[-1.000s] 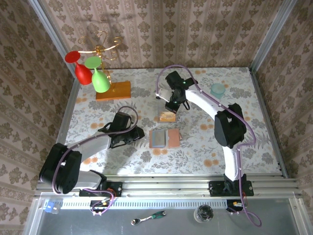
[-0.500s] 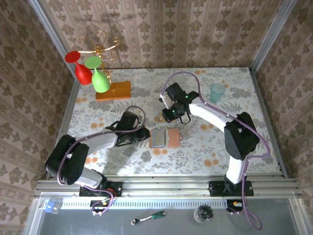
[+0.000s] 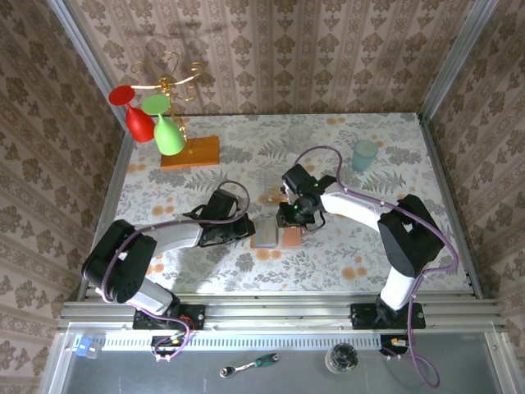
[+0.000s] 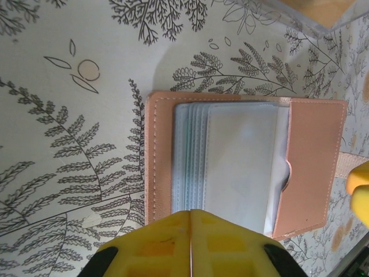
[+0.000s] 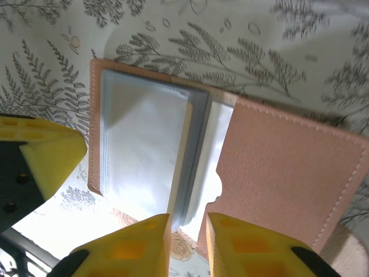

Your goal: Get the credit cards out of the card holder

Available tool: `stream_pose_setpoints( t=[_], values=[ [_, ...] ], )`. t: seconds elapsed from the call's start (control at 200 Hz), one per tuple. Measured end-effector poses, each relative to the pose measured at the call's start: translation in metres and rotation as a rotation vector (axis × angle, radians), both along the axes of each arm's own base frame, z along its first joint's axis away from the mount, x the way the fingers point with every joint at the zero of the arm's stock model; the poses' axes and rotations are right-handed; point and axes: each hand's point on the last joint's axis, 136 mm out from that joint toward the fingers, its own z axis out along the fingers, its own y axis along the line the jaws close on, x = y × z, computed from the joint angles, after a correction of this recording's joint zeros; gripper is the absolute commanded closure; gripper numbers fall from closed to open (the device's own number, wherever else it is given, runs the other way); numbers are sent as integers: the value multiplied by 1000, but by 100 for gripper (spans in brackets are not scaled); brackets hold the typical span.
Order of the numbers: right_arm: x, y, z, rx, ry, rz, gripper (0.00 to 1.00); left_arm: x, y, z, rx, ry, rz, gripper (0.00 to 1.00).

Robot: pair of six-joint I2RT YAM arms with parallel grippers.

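While tiny up top, card holder (image 4: 242,164) sleeves plain @ wrists

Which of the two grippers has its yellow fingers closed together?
The left gripper: its two fingers meet with no gap, by the edge of the open card holder. The right gripper's fingers stand apart, with the holder showing between them.

Left gripper (image 4: 191,222) covering the near edge of the card holder (image 4: 305,167), its plastic sleeves showing plainly, clear box (image 4: 323,11) beyond it getting cropped.
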Motion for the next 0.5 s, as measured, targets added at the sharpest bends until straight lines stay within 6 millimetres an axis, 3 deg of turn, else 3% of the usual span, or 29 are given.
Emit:
stream_pose_setpoints(
  t=[0.235,0.5],
  values=[
    [1,20,3,131,30,-45,59,-1,2,-5,16,11,7,95],
    [4,39,8,249,47,-53,59,-2,4,-12,32,30,8,97]
  ],
)
